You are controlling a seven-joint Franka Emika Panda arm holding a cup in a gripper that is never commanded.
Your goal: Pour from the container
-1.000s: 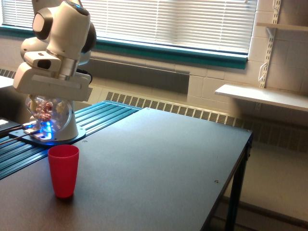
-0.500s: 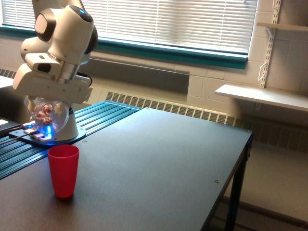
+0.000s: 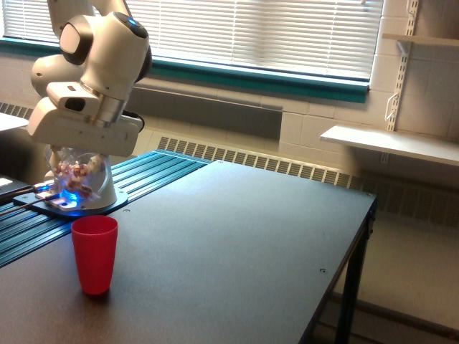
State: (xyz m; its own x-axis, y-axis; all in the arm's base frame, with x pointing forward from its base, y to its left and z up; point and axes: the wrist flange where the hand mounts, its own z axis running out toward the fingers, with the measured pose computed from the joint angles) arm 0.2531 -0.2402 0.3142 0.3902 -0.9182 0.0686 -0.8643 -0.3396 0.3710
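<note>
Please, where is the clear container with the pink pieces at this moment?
The clear container hangs under the end effector at the exterior view's left, above and slightly behind the red cup that stands on the dark table.

One camera off my arm watches me from beyond the tabletop (image 3: pixel 237 244), slightly above it, looking obliquely across toward the window blinds (image 3: pixel 251 29). I stand at its left, fairly near; no second view.
</note>
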